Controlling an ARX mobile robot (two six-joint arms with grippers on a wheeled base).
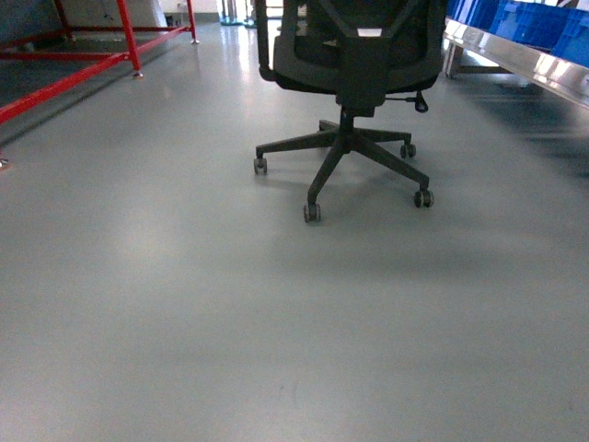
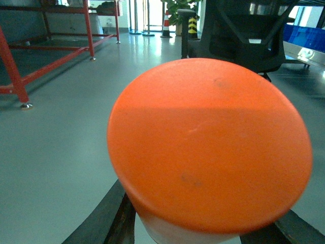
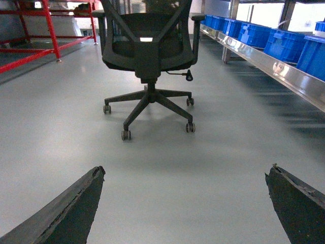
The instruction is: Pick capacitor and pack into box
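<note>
Head view shows a grey floor (image 1: 184,304) with a black office chair (image 1: 345,64) on castors ahead, a red metal frame (image 1: 92,55) at far left and blue bins (image 1: 529,23) on a metal rack at far right; neither gripper and no box appears here. Left wrist view is filled by a capacitor (image 2: 208,147), a cylinder with an orange top and pale body, pinched between the left gripper's (image 2: 203,226) dark fingers (image 2: 109,216). Right wrist view shows the right gripper (image 3: 185,203) spread wide over bare floor, holding nothing.
</note>
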